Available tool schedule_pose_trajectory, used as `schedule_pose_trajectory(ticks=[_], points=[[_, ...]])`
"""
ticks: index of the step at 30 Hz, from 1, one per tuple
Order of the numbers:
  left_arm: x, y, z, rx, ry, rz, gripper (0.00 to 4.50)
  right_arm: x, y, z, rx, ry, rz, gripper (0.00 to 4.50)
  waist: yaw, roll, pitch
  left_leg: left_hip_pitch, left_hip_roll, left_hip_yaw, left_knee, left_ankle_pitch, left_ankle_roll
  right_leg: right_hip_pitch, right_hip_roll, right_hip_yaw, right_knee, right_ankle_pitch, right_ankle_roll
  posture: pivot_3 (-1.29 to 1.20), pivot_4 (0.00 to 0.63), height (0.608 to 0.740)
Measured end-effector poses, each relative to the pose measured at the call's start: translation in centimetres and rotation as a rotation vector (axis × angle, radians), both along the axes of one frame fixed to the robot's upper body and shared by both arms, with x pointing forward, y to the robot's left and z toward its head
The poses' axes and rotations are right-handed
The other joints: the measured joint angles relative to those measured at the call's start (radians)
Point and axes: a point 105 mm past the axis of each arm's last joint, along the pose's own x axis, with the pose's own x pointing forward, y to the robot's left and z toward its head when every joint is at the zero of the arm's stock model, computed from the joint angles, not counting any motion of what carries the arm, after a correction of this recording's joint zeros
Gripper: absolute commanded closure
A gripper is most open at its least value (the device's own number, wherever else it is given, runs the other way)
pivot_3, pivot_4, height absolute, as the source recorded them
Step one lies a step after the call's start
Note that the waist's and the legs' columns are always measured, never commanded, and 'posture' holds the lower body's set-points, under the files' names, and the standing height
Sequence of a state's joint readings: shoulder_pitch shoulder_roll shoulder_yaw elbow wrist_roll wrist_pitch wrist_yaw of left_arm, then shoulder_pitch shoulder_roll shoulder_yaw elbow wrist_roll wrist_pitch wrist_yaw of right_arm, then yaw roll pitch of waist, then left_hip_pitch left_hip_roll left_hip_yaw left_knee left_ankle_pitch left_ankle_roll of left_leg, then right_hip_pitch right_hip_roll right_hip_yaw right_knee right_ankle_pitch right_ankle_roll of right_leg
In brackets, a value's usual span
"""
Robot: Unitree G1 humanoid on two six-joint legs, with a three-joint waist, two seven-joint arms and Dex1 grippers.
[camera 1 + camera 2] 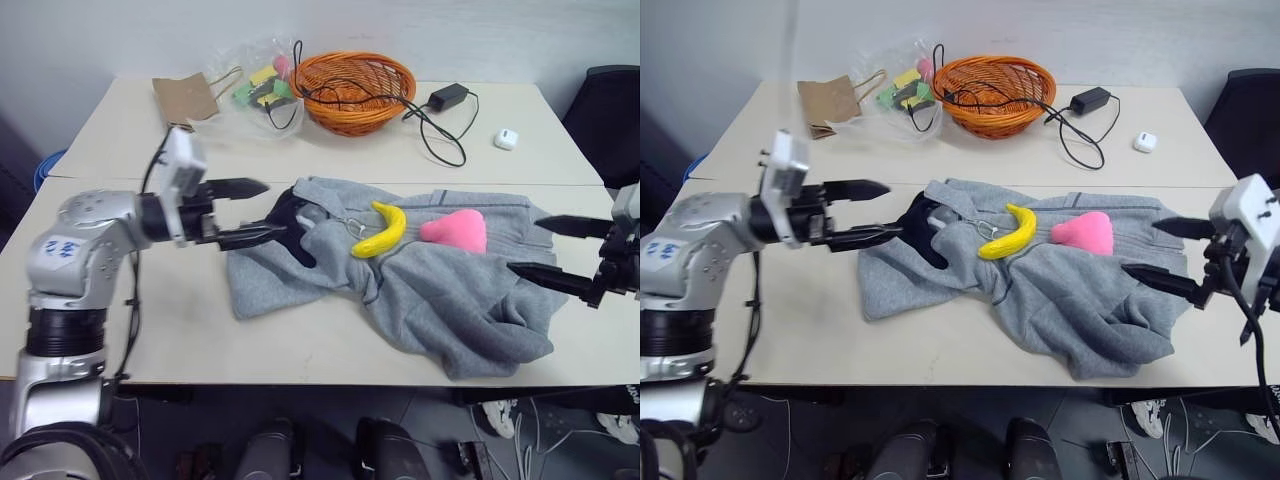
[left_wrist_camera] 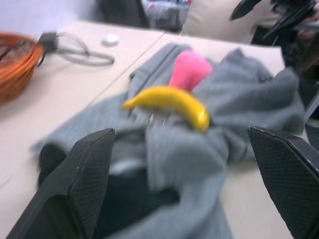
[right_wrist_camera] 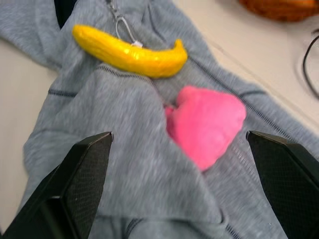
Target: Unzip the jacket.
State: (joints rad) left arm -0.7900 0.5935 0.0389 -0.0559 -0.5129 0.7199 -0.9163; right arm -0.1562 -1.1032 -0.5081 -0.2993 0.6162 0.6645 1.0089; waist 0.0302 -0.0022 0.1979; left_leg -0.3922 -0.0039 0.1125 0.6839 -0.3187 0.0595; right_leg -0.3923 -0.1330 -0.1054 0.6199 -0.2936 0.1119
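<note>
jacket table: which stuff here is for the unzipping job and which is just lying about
For the job: jacket, its zipper pull, left gripper, right gripper.

Lying about: banana, pink plush toy, orange basket, paper bag, charger.

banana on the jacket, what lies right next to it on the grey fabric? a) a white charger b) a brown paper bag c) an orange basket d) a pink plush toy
d: the banana lies on the jacket with the pink plush toy just beside it on the same fabric, while the other items sit farther back on the table.
</note>
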Motion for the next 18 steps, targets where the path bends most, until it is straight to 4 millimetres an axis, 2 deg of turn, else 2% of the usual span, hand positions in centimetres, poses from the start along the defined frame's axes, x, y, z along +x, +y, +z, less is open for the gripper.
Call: schedule_pose_trajectory(ticks=[7, 8, 10, 15, 17, 18], points=[[1.2, -8.1, -0.7, 0.093, 0.097, -0.014, 0.03, -0.6, 3.0, -0.2, 0.012, -0.021, 0.063, 0.03, -0.001, 0.000, 0.000, 0.000, -0.001, 0.000, 0.000, 0.000, 0.000, 0.000, 0.001, -0.001, 0.000, 0.000, 0.001, 0.00, 0.150, 0.740], [1.2, -9.6, -1.2, 0.134, 0.097, -0.027, 0.03, -0.9, 3.5, -0.6, 0.006, -0.010, 0.075, 0.03, 0.000, 0.000, 0.000, -0.001, -0.001, 0.000, 0.000, 0.000, 0.000, 0.000, 0.001, -0.001, 0.000, 0.000, 0.001, 0.00, 0.150, 0.740], [1.1, -11.1, -2.4, 0.176, 0.115, -0.044, 0.03, -1.1, 3.9, -0.8, 0.007, -0.007, 0.089, 0.03, -0.001, 0.000, 0.000, 0.000, -0.001, 0.001, 0.000, 0.000, 0.000, 0.000, 0.001, -0.001, 0.000, 0.000, 0.001, 0.00, 0.150, 0.740], [2.4, -13.4, -5.5, 0.244, 0.174, -0.008, 0.03, -1.1, 4.2, -0.7, 0.012, -0.011, 0.079, 0.03, -0.004, 0.000, 0.000, 0.000, 0.000, 0.001, 0.000, 0.001, 0.001, 0.000, 0.001, -0.001, 0.000, 0.000, 0.001, 0.00, 0.150, 0.740], [2.8, -13.6, -6.5, 0.272, 0.176, 0.011, 0.03, -1.1, 4.3, -0.7, 0.017, -0.015, 0.078, 0.03, -0.004, 0.000, 0.000, 0.000, 0.000, 0.001, 0.000, 0.001, 0.001, -0.001, 0.001, -0.001, 0.000, 0.000, 0.001, 0.00, 0.150, 0.740], [3.3, -13.5, -7.3, 0.294, 0.185, 0.041, 0.22, -1.3, 4.5, -0.8, 0.019, -0.015, 0.083, 0.01, -0.003, 0.000, 0.000, 0.000, 0.000, 0.001, 0.000, 0.001, 0.001, -0.001, 0.001, -0.001, 0.000, 0.000, 0.001, 0.00, 0.150, 0.740]])
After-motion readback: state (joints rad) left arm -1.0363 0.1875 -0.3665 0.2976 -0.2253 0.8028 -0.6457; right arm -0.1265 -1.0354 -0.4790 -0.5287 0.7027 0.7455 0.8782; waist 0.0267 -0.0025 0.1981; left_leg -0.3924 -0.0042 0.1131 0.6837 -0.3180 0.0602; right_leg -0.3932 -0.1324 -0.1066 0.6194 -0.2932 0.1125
